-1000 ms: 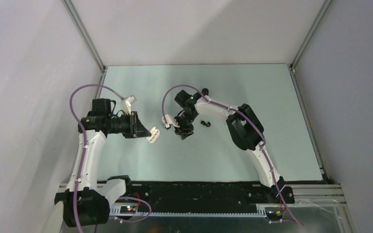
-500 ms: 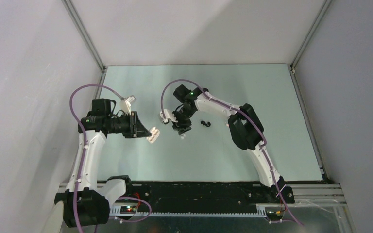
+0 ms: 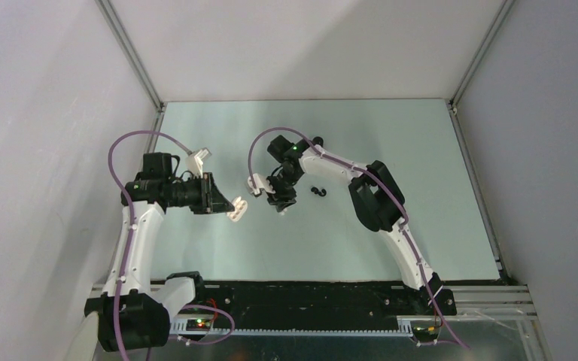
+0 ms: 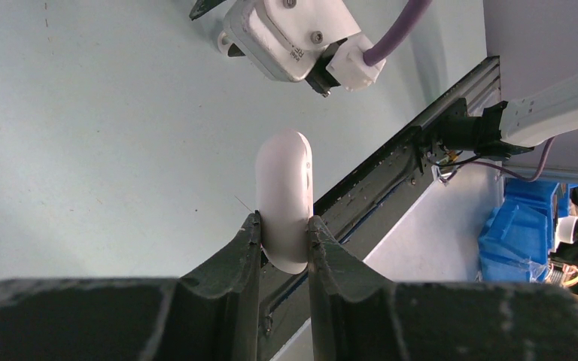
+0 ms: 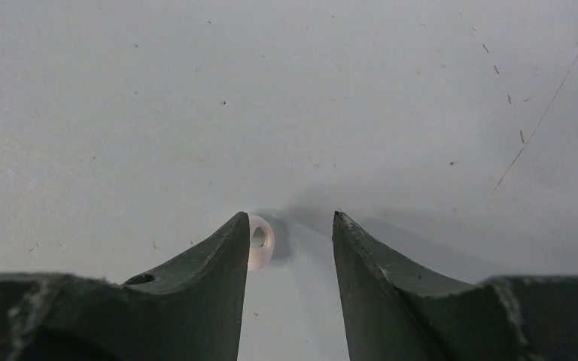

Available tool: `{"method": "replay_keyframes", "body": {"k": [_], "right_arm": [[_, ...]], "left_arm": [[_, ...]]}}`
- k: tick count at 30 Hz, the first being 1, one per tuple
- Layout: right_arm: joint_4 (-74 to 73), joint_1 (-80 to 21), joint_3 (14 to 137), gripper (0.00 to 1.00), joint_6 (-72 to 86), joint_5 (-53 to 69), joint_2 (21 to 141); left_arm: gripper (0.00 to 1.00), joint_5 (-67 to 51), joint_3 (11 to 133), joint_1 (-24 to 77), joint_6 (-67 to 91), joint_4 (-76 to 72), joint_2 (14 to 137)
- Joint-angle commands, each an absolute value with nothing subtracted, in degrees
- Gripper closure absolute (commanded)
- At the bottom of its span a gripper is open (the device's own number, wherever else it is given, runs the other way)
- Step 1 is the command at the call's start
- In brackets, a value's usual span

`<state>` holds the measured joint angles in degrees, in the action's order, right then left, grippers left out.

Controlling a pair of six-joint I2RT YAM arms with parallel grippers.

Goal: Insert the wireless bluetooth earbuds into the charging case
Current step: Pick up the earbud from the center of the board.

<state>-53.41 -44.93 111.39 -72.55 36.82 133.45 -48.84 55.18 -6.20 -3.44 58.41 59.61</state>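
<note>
My left gripper (image 4: 284, 226) is shut on a white oval charging case (image 4: 284, 199) and holds it above the table; in the top view the case (image 3: 237, 209) sticks out of the gripper (image 3: 228, 205) to the right. My right gripper (image 5: 290, 222) is open, pointing down just above the table. One tiny white earbud (image 5: 260, 241) lies by its left fingertip, touching or nearly touching it. In the top view the right gripper (image 3: 282, 206) sits a little right of the case. Two black earbuds (image 3: 317, 190) lie on the table right of it. Any other white earbud is hidden.
The pale green table (image 3: 391, 150) is walled by grey panels at the back and sides. A black rail (image 3: 308, 297) runs along the near edge. The right wrist's camera housing and purple cable (image 4: 293, 34) hang close beyond the held case.
My right gripper has shifted slightly toward the back left, staying low over the table. The left arm and the case have not moved.
</note>
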Motion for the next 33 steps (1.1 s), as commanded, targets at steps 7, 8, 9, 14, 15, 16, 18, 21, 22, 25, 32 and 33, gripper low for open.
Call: {"method": "replay_keyframes", "body": {"k": [7, 8, 9, 14, 15, 16, 18, 21, 22, 25, 32, 33], "right_arm": [[-56.5, -44.4, 107.2, 0.53, -76.6, 35.2, 130.8], [-56.6, -44.3, 106.9, 0.53, -76.6, 35.4, 130.6], [-56.7, -44.3, 106.4, 0.53, -76.6, 35.5, 130.2], [-58.0, -44.2, 106.0, 0.55, -76.4, 35.9, 129.5], [-58.1, -44.2, 105.7, 0.55, -76.2, 36.0, 129.3], [-58.3, -44.1, 105.5, 0.55, -76.2, 36.1, 129.2], [-58.3, -44.1, 104.9, 0.56, -76.2, 36.2, 128.9], [-58.3, -44.0, 104.3, 0.59, -76.4, 36.1, 128.5], [-58.3, -43.9, 104.3, 0.59, -76.4, 36.1, 128.5], [-57.9, -43.7, 104.8, 0.6, -75.9, 36.4, 128.3], [-56.6, -42.9, 105.5, 0.61, -73.8, 36.0, 128.2], [-56.5, -42.7, 105.6, 0.6, -73.5, 36.0, 128.1]], "left_arm": [[1.0, -51.0, 55.7, -6.8, -4.2, 58.2, 59.5], [1.0, -51.0, 55.7, -6.8, -4.2, 58.1, 59.5], [1.0, -51.0, 55.6, -6.9, -4.2, 58.1, 59.6], [1.0, -51.1, 55.5, -6.9, -4.5, 58.2, 59.7], [1.0, -51.1, 55.4, -6.9, -4.5, 58.2, 59.6], [1.0, -51.1, 55.4, -6.9, -4.6, 58.1, 59.6], [1.0, -51.1, 55.5, -6.9, -4.7, 58.1, 59.6], [1.0, -51.1, 55.4, -6.8, -4.8, 58.1, 59.5], [1.0, -51.1, 55.5, -6.8, -4.8, 58.1, 59.6], [1.0, -51.0, 55.4, -6.8, -4.8, 58.1, 59.4], [1.0, -50.8, 55.4, -6.9, -4.8, 58.1, 59.4], [1.0, -50.8, 55.4, -6.8, -4.8, 58.1, 59.4]]}}
